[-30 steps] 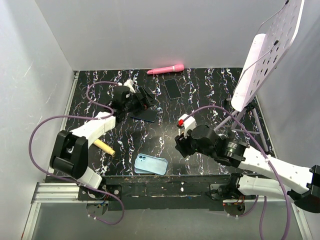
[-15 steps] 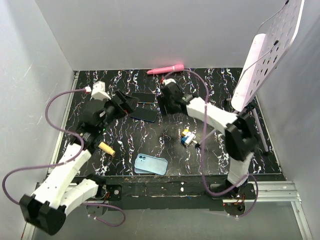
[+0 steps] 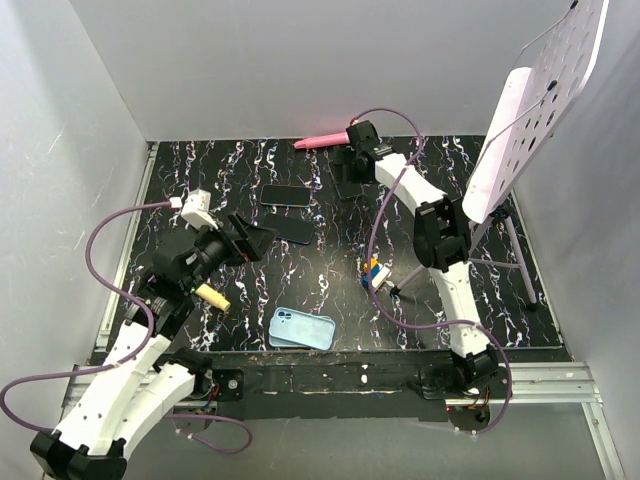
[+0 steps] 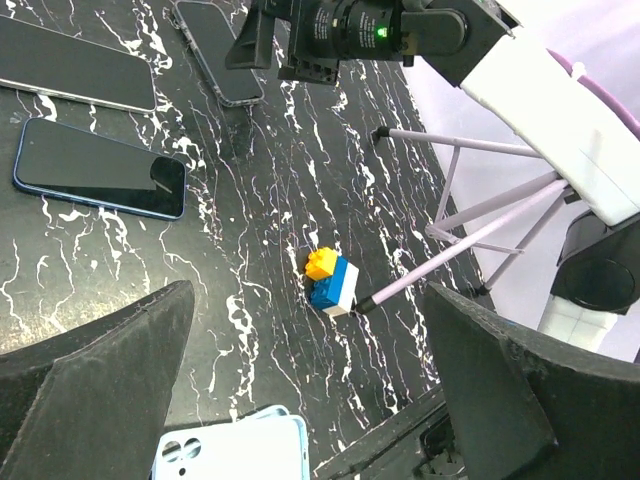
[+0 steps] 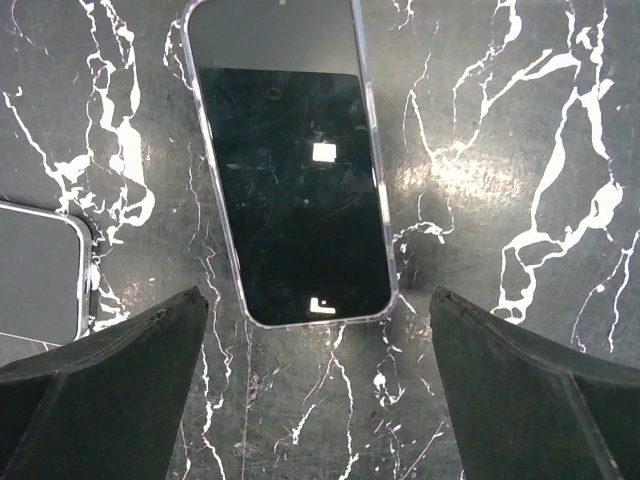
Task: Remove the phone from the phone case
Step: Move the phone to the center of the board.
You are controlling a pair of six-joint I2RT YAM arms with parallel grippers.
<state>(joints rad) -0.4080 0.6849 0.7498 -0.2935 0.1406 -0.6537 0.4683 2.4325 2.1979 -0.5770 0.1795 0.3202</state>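
While your right gripper (image 5: pixel 318 296) hangs low and tilted over the phone (image 5: pixel 290 170) with its fingers spread wide and nothing between them, you seem to be lining up a pinch across the phone's width. One finger sits at the lower left of the wrist view, the other at the lower right, and the phone's lower end lies between them. That phone lies flat and screen-up on the desk (image 5: pixel 480 100), at the upper centre of the overhead view, near the pink stick (image 3: pixel 328 140). A pale clear rim runs round its edge, which I take to be the phone case (image 5: pixel 376 150), not yet off. Its long axis runs top to bottom in the wrist view, leaning slightly left at the top, and likewise up and down the overhead frame; which end is the phone's head you cannot tell. Your left gripper (image 3: pixel 262 238) is also released and empty, held off the desk at centre left beside another dark phone (image 3: pixel 293 230), probably waiting to brace or peel the case. A light blue case (image 3: pixel 301 328) lies well apart, at lower centre.
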